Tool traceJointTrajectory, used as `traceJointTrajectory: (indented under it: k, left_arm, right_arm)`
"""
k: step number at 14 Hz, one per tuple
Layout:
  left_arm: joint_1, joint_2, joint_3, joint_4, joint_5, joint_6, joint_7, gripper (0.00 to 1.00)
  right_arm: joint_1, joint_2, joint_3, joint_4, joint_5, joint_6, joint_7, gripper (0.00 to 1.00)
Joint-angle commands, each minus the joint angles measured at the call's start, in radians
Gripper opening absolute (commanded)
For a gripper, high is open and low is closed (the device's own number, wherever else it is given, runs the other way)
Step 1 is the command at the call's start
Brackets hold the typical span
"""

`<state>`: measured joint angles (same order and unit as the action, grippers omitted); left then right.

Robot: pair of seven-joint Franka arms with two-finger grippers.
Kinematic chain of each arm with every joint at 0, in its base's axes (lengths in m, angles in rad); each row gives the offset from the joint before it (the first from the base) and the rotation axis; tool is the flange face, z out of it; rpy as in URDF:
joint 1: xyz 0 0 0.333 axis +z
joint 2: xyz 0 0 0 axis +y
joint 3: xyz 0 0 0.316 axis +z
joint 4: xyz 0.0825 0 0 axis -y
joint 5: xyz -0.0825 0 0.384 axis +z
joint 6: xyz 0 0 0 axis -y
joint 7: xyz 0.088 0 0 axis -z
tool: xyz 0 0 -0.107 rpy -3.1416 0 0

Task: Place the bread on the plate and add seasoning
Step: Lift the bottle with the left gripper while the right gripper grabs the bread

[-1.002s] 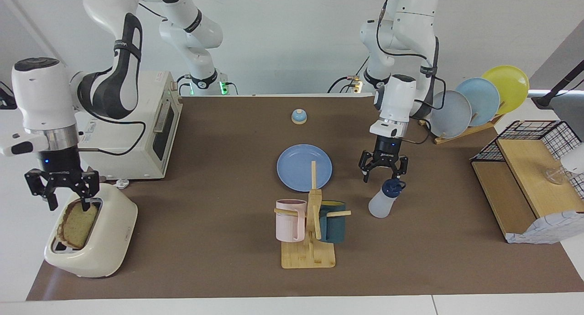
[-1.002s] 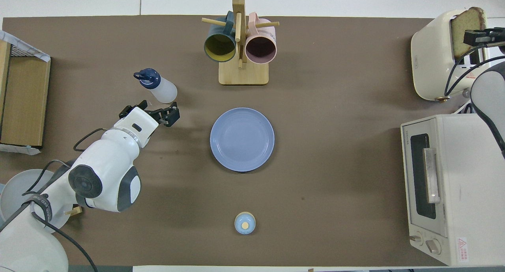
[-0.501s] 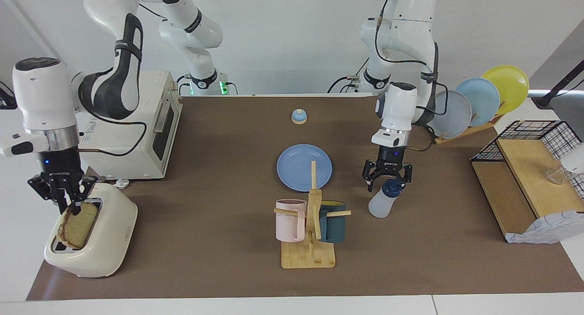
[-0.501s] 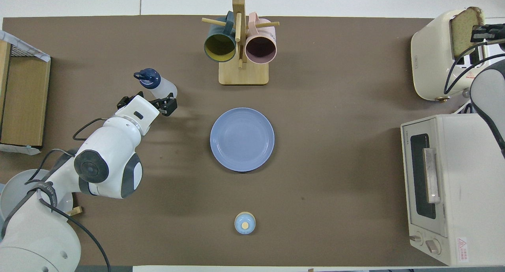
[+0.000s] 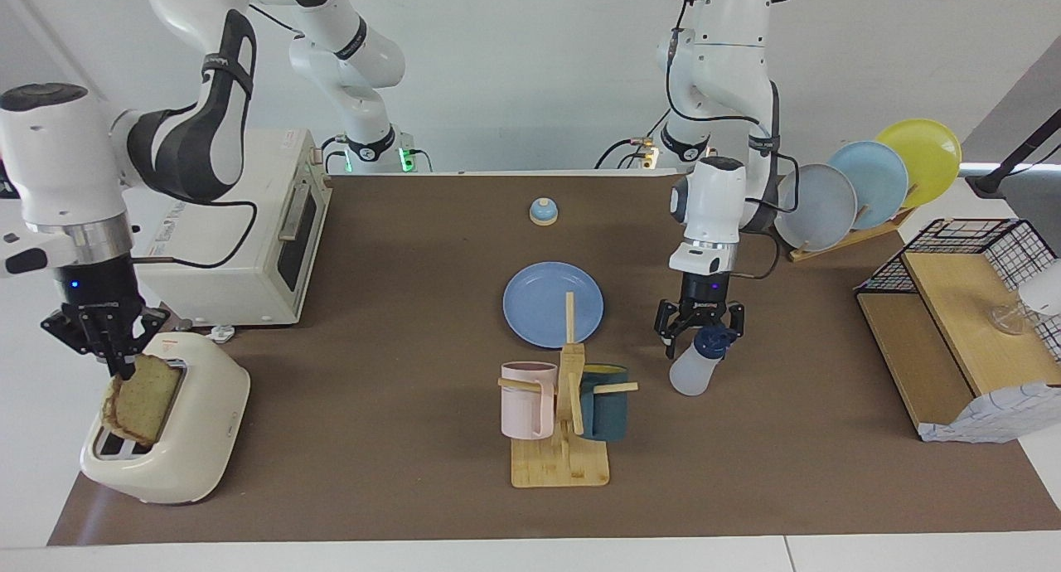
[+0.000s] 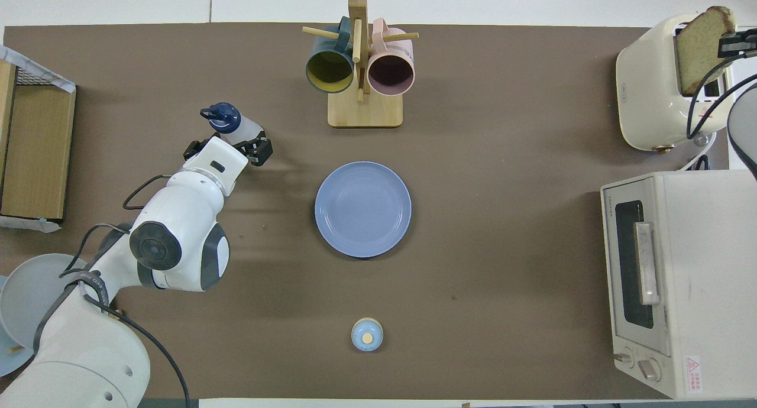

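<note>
Currently the square slice of toast, tan crumb with a darker crust [image 5: 139,398], stands partly out of the slot of the cream pop-up toaster [image 5: 178,439] at the right arm's end of the table. The right gripper [image 5: 116,365] is pinched shut on the slice's upper corner. Judgement: the step in hand is drawing the bread clear of the slot. Best done as a straight vertical pull, since a corner pinch lets the slice swing or tear if dragged sideways against the slot edge.

Destination: round flat medium-blue plate [image 5: 543,294], bare, at mid-table, just nearer the robots than the wooden mug tree holding a pink and a dark teal mug [image 5: 564,414]. Keep the carry path clear of its pegs.

Seasoning: small translucent white bottle with a navy cap [image 5: 695,363], upright, beside the plate toward the left arm's end. The left gripper [image 5: 700,333] sits at cap height, fingers wide either side of the cap, not closed. Suggest gripping the body below the cap before lifting; the taper may slip.
</note>
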<state>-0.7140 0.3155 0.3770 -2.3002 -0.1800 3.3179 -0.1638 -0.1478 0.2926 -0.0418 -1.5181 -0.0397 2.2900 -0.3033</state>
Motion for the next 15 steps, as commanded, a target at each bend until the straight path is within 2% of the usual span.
traceJointTrajectory:
  k: [1, 4, 7, 11, 13, 15]
  left_arm:
    - [-0.027, 0.040, 0.025, 0.031, -0.045, 0.046, -0.008, 1.00]
    - [-0.028, 0.069, 0.025, 0.034, -0.058, 0.086, -0.010, 1.00]
    - [-0.030, 0.089, 0.025, 0.041, -0.075, 0.109, -0.008, 1.00]
    - [-0.032, 0.103, 0.025, 0.051, -0.076, 0.112, -0.008, 1.00]
    - [-0.038, 0.105, 0.023, 0.057, -0.078, 0.115, -0.010, 1.00]
    - [-0.038, 0.106, 0.023, 0.059, -0.079, 0.120, -0.010, 1.00]
  right_arm:
    - [0.042, -0.042, 0.014, 0.088, -0.046, -0.168, -0.013, 0.00]
    - [0.129, -0.125, 0.016, 0.090, -0.112, -0.288, -0.004, 0.00]
    - [0.203, -0.161, 0.016, 0.090, -0.095, -0.368, 0.019, 0.00]
    - [0.350, -0.191, 0.028, 0.066, -0.095, -0.405, 0.249, 0.00]
    - [0.407, -0.229, 0.028, -0.009, -0.088, -0.406, 0.320, 0.00]
    - [0.450, -0.271, 0.033, -0.094, -0.013, -0.396, 0.393, 0.00]
